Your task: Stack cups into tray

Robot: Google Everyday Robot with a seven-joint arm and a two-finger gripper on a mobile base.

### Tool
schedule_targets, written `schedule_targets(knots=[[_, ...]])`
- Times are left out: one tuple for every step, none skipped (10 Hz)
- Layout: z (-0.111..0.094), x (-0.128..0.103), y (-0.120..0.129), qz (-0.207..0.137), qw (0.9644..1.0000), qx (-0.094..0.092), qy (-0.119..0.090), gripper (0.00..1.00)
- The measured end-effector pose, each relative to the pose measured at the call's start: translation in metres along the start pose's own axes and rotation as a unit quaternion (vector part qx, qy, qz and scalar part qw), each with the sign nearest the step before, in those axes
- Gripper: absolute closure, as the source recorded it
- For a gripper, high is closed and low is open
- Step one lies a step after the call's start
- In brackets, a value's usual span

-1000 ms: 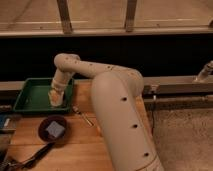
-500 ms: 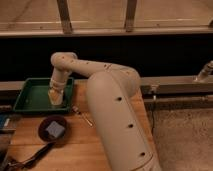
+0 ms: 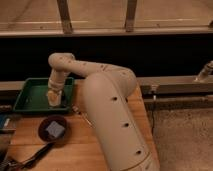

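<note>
The shallow green tray (image 3: pixel 31 94) lies at the left on the wooden table. My white arm reaches over from the right and bends down over the tray's right end. My gripper (image 3: pixel 54 98) is above the tray, near its right rim. A pale shape sits at the gripper's tip. I cannot tell whether it is a cup or part of the gripper. No other cup shows clearly.
A round dark brown bowl (image 3: pixel 53 130) with a grey-blue piece in it sits in front of the tray. A dark utensil (image 3: pixel 30 157) lies at the table's front left. A small utensil (image 3: pixel 81 114) lies right of the tray. A dark ledge runs behind.
The arm's elbow and forearm have swung a little left and nearer the camera. The gripper stays at the tray's right end.
</note>
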Motion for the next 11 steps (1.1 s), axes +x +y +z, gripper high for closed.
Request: schedule_targets(knots=[[-0.003,0.001,0.003,-0.001,1.0000,0.002,0.001,0.23],[-0.009,0.000,0.008,-0.002,1.0000,0.007,0.001,0.23],[-0.013,-0.001,0.012,-0.004,0.9999,0.010,0.002,0.23],[-0.023,-0.003,0.016,-0.007,0.9998,0.019,0.004,0.23],[-0.037,-0.007,0.020,-0.011,0.9994,0.032,0.007,0.23],[-0.053,-0.014,0.024,-0.016,0.9986,0.050,0.010,0.23],[-0.069,-0.021,0.027,-0.021,0.9974,0.067,0.013,0.23],[-0.094,-0.031,0.031,-0.023,0.9948,0.098,0.017,0.23],[-0.110,-0.035,0.032,-0.022,0.9927,0.117,0.017,0.23],[-0.119,-0.035,0.032,-0.020,0.9911,0.130,0.018,0.23],[-0.122,-0.036,0.031,-0.019,0.9908,0.133,0.018,0.23]])
